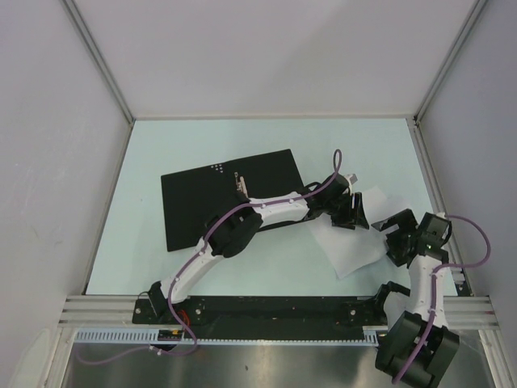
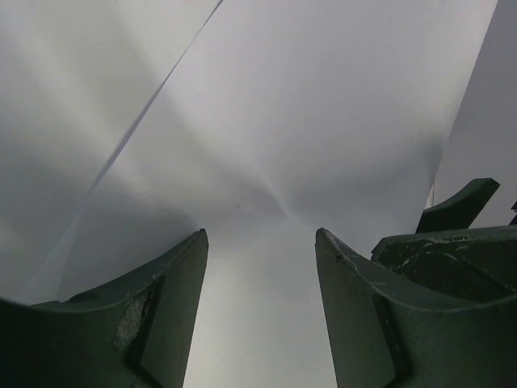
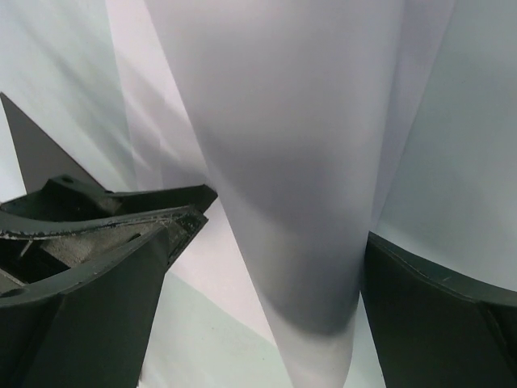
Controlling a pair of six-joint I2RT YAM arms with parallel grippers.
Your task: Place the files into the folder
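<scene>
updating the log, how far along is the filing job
Done: the folder lies open, black inside up, clip showing. In hand: both arms are at the files right of it; the left gripper is open over a sheet, and a sheet curls up between the jaws of the open right gripper. To do: no sheet is on the folder yet, so all of them need moving in.

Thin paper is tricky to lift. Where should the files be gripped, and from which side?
Probably the bowed ridge of the files, from the right: it arches off the table between the right gripper's open fingers, so they can pinch it.
</scene>
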